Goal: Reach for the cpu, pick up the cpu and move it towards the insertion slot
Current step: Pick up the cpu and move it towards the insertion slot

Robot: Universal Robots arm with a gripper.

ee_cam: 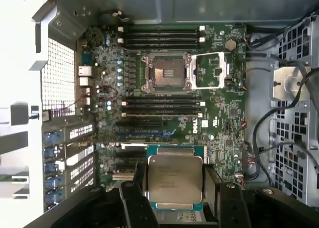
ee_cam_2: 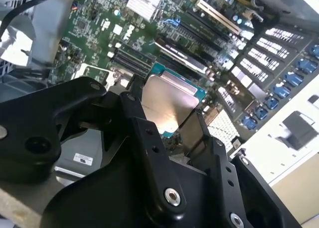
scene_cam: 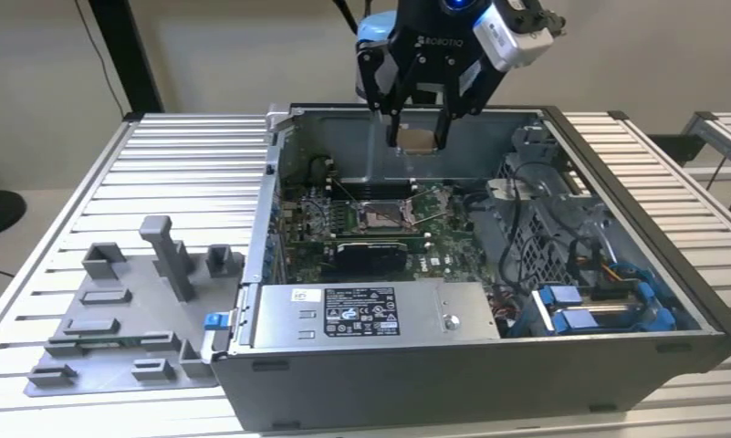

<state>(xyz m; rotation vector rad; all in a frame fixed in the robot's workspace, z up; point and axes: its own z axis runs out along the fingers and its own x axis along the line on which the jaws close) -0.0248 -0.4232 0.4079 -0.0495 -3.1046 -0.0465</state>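
Note:
My gripper [scene_cam: 416, 137] hangs above the open computer case, shut on the cpu [scene_cam: 415, 139], a thin square chip whose metal top looks tan in the exterior view. Both wrist views show the chip's silvery top [ee_cam: 175, 178] [ee_cam_2: 167, 106] clamped between the two black fingers [ee_cam: 132, 200] [ee_cam_2: 144, 138]. The insertion slot [scene_cam: 381, 214] lies lower down on the green motherboard, a silver frame around a dark centre. In the first wrist view the insertion slot [ee_cam: 167, 72] stands open, with its load plate [ee_cam: 209, 71] swung to one side. The cpu is held well above the board and apart from the slot.
The grey case walls [scene_cam: 633, 210] surround the board. A power supply [scene_cam: 371, 313] sits at the case's front, cables and blue drive brackets [scene_cam: 590, 306] on the exterior view's right. A grey fixture plate with blocks [scene_cam: 121, 319] lies on the slatted table at the exterior view's left.

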